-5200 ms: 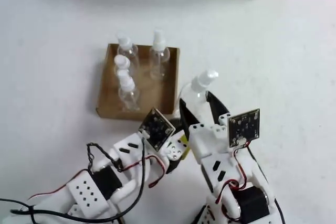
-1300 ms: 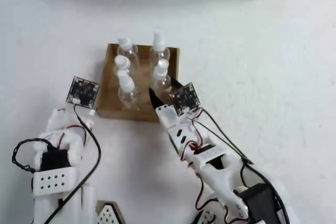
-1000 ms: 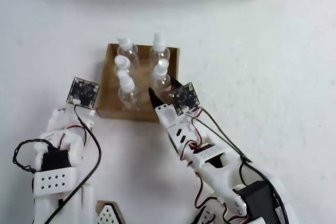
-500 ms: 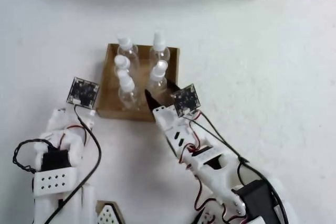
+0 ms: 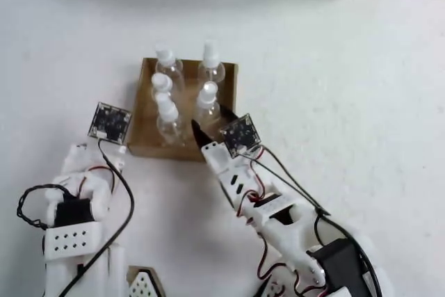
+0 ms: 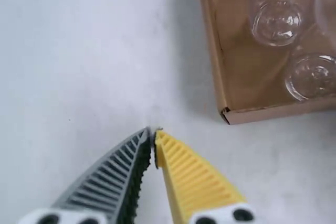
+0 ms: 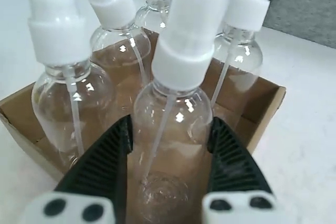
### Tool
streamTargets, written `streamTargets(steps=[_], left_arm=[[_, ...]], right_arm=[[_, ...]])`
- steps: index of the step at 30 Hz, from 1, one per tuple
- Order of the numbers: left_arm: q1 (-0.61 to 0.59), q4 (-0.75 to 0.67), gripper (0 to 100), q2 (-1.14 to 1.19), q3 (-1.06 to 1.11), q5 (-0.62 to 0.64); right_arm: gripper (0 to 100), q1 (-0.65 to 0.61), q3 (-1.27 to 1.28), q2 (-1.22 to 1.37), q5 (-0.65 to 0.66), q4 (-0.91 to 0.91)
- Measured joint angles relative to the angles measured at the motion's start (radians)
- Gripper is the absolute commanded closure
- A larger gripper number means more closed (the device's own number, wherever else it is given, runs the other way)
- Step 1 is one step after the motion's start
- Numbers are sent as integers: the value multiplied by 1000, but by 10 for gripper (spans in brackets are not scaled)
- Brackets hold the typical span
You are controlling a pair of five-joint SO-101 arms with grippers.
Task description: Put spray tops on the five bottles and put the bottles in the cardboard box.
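Right wrist view: nearest of all, the right gripper (image 7: 170,127) is seen with its two black jaws closed against opposite sides of the held spray bottle (image 7: 173,90). The clear body is grasped low down, and the white spray head rises well above the jaw tips. The bottle's long axis is upright, and its base appears to be set down inside the cardboard box (image 7: 265,108), in the corner closest to this arm. Just beside one jaw the neighbouring bottle (image 7: 71,90) is stood. Behind it a middle bottle (image 7: 118,38) is found, and a far-right bottle (image 7: 239,51) is placed by the far wall.

From the high view, five capped bottles can be counted within the box, and the held one lies straight ahead of the right gripper, between its jaws.

In the left wrist view, the left gripper (image 6: 153,132) is shown with its grey and yellow jaws pressed together on nothing. It is poised over the bare table (image 6: 79,51), near the box's near corner but apart from it.

The right arm is therefore much the nearer, and the coming move is judged to be a release and withdrawal. The narrow gap between the jaw and the neighbouring bottle is what matters. The jaws would best be spread only a little and drawn back along the line of approach, lest an upright bottle be tipped
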Motion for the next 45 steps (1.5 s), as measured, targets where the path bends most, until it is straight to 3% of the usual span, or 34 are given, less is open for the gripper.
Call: streamTargets(steps=[7, 15, 29, 36, 45], left_arm=[[0, 0, 976, 0, 0, 0], [0, 0, 976, 0, 9, 0], [0, 0, 976, 0, 9, 0], [0, 0, 976, 0, 9, 0], [0, 0, 976, 0, 9, 0]], right_arm=[[974, 0, 14, 0, 0, -8], [747, -6, 14, 0, 0, -9], [754, -5, 35, 0, 6, -9], [618, -5, 35, 0, 6, -9], [609, -41, 55, 0, 8, -9]])
